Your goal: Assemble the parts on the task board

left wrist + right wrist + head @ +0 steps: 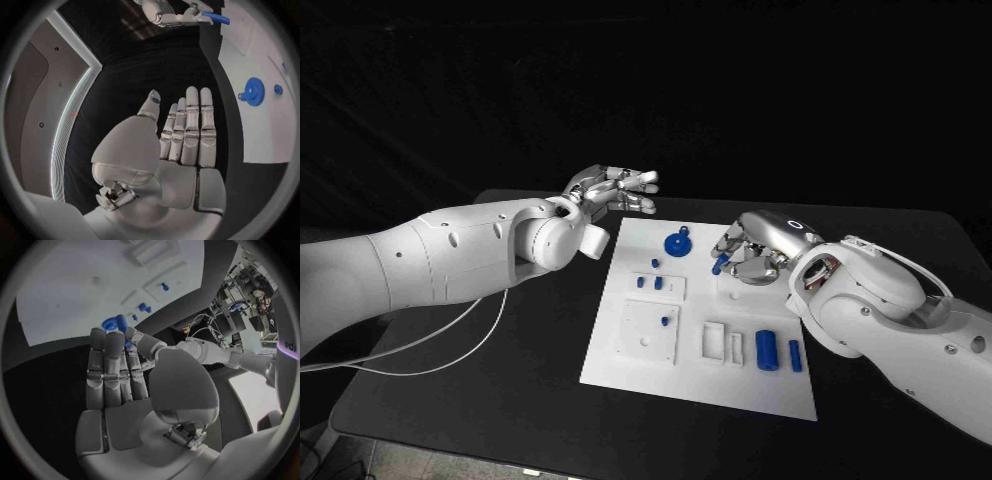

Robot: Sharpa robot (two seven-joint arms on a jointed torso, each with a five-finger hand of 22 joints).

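The black desk (516,400) carries the white task board (718,385) near its middle. A thin white cable (452,345) trails across the desk's left part.

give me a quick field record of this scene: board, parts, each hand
task board: white plate in the middle of the black table
blue gear: on the board's far part, near the left hand
blue cylinder: lying at the board's near right, a slimmer blue piece beside it
left hand: fingers straight and apart, holding nothing, off the board's far left corner
right hand: over the board's right side, pinching a small blue peg
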